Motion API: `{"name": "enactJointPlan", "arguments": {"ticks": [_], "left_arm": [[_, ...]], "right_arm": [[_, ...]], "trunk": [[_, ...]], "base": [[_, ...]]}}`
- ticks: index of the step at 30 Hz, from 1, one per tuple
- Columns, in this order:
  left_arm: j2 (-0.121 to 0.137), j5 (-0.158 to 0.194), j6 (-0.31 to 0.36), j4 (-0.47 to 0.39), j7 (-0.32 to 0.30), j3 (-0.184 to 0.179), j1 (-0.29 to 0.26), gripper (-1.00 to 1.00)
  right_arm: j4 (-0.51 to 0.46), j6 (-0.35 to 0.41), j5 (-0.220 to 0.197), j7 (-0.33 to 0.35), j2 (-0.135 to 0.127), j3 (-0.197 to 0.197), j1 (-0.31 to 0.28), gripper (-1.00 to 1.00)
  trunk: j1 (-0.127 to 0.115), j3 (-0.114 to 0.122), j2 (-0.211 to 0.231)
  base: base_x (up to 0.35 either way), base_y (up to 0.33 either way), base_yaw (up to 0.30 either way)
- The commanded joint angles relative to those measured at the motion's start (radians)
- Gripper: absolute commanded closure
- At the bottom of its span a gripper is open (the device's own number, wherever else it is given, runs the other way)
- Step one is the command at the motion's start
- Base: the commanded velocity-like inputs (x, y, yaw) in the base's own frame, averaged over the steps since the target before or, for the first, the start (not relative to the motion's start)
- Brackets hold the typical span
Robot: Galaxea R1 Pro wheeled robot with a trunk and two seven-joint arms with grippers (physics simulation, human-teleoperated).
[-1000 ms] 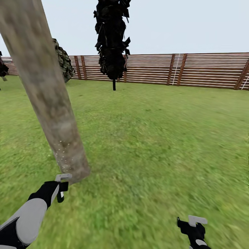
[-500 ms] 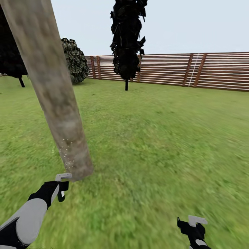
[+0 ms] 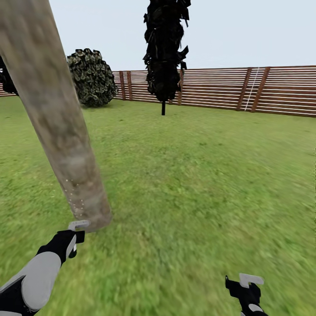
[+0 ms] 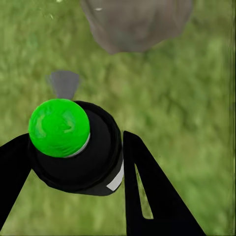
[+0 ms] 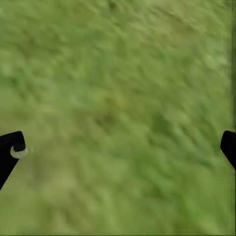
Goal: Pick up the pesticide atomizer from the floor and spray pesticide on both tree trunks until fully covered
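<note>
1. The left gripper (image 4: pixel 73 162) has its fingers (image 4: pixel 147 196) clamped on the atomizer (image 4: pixel 78 147) — a black round body with a bright green cap (image 4: pixel 59 128), seen from above in the left wrist view, one black finger on each side of it.
2. In the head view the left gripper (image 3: pixel 73 239) hangs low over the lawn (image 3: pixel 197 175), with its own pale bracket (image 3: pixel 78 225) at its top, just beside the base of the trunk (image 3: pixel 61 131).
3. A grey cone-shaped patch (image 4: pixel 64 83) shows just beyond the green cap in the left wrist view, and the trunk's base (image 4: pixel 135 24) lies past it on the grass.
4. Small pale specks (image 3: pixel 77 197) dot the lower trunk, above its base.
5. The right gripper (image 5: pixel 118 147) has its fingers (image 5: pixel 10 147) wide apart — one black tip at each edge of the right wrist view, blurred grass between them and nothing held.
6. In the head view the right gripper (image 3: pixel 248 292) is low at the right, well apart from the trunk.
7. The pale grey-beige, mottled trunk leans across the left of the head view, narrower at its foot, its crown out of frame.
8. Farther back stand a black cone-shaped tree (image 3: pixel 166 52) and a rounded grey-green shrub (image 3: pixel 92 77), both near the brown slat fence (image 3: pixel 245 90) that rings the lawn.
</note>
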Motion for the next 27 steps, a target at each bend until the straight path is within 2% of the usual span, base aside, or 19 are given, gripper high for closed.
{"name": "enactJointPlan", "arguments": {"ticks": [1,6,17,27], "left_arm": [[0.0,-0.002,0.004,-0.001,0.002,0.003,-0.001,1.0],[-0.002,-0.001,0.004,-0.001,0.003,0.004,-0.001,1.0],[-0.019,-0.001,0.004,-0.001,0.003,0.004,-0.001,1.0],[-0.026,-0.001,0.004,0.002,0.003,0.005,-0.001,1.0]], "right_arm": [[0.001,-0.003,0.011,-0.004,0.0,-0.006,-0.001,-1.0],[0.001,-0.003,0.01,-0.004,0.0,-0.006,-0.001,-1.0],[0.001,-0.003,0.011,-0.004,0.002,-0.005,-0.001,-1.0],[0.002,-0.003,0.011,-0.004,0.002,-0.005,-0.001,-1.0]], "trunk": [[0.0,-0.001,0.0],[0.0,-0.001,0.0],[0.0,-0.001,0.0],[0.0,-0.001,0.0]], "base": [[0.033,-0.272,0.0],[0.008,-0.275,0.044],[0.014,-0.276,0.256],[0.141,-0.268,0.022]]}}
